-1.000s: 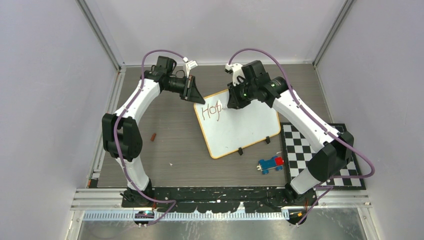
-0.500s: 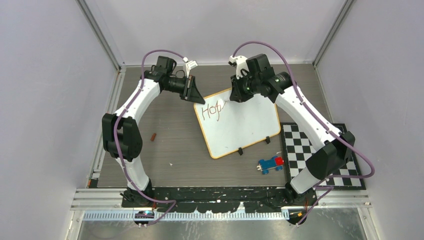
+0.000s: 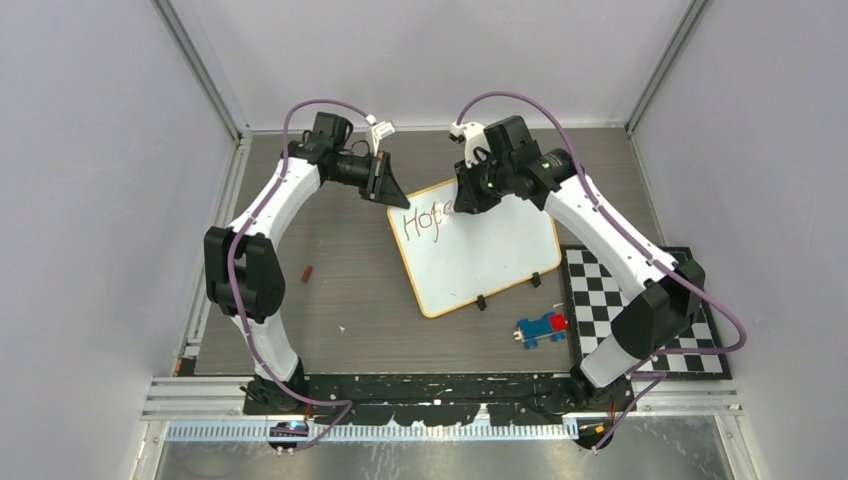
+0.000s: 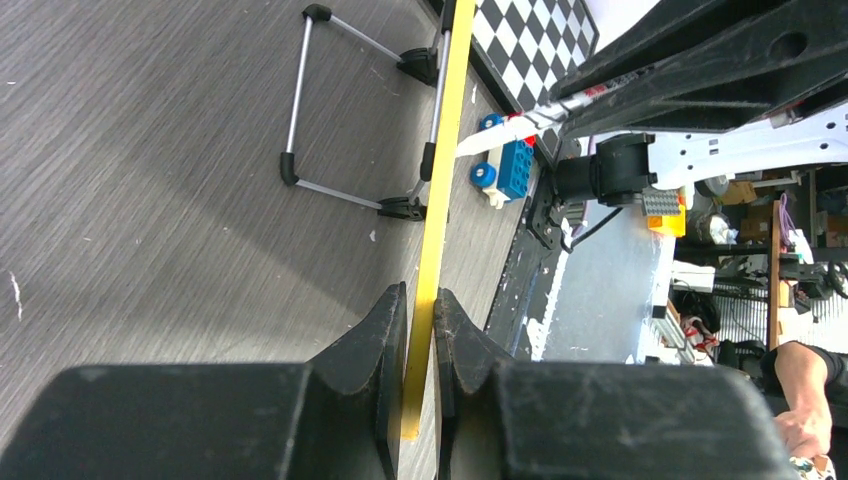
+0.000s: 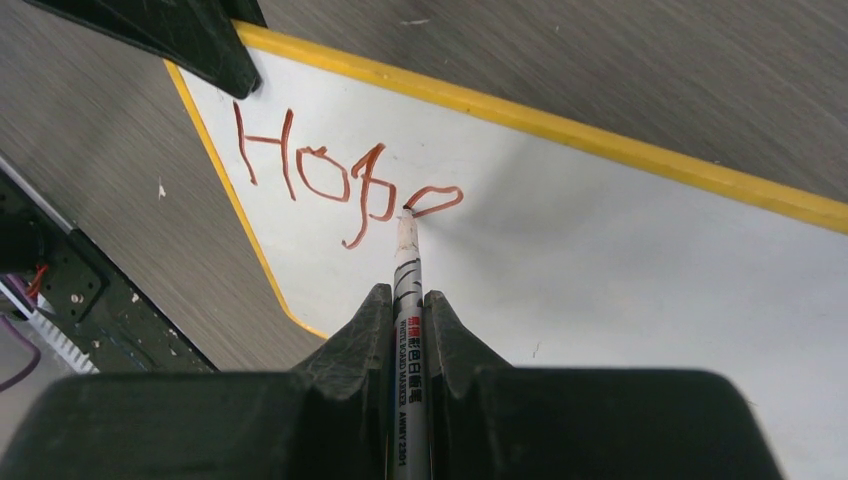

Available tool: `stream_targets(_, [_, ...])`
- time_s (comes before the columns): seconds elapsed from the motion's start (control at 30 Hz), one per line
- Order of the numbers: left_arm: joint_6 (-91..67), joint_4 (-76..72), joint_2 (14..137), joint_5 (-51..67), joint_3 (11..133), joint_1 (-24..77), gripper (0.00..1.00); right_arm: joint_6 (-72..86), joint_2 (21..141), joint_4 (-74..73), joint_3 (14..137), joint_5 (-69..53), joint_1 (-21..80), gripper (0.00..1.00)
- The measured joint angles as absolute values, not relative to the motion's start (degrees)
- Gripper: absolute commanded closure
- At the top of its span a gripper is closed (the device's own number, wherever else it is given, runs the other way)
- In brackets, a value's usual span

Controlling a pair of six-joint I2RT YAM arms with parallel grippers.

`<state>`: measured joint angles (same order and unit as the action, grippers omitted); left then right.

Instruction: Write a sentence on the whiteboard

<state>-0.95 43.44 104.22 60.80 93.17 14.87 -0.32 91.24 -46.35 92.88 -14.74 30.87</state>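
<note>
While the left jaws clamp the whiteboard (image 3: pixel 480 255), the right jaws pinch a marker (image 5: pixel 407 290) touching the sentence (image 5: pixel 345 178).

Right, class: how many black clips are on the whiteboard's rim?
2. Both sit on the near edge of the whiteboard: the left clip and the right clip. Its far edge is partly covered; more may hide.

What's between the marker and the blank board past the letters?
Nothing visible. The marker in the right pincer touches the whiteboard at the last letter; the surface beyond is bare. The left pincer clamps the rim, off that path.
</note>
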Motion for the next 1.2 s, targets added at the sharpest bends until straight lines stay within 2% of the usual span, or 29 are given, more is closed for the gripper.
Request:
stream_targets(0.33, [-0.73,43.51,104.22,60.42,93.17,14.87,1.00,-0.36,90.74,-47.09,89.67,-15.77,31.24,1.00])
stream_targets(0.9, [0.34,44.05,104.22,60.62,93.25,14.87,1.00,-1.50,90.48,-49.52,91.57,-15.81,28.64,1.00])
stream_targets(1.2, [1.76,44.60,104.22,60.60,93.41,14.94,1.00,-1.65,88.86,-50.76,92.14,-19.88,27.29,1.00])
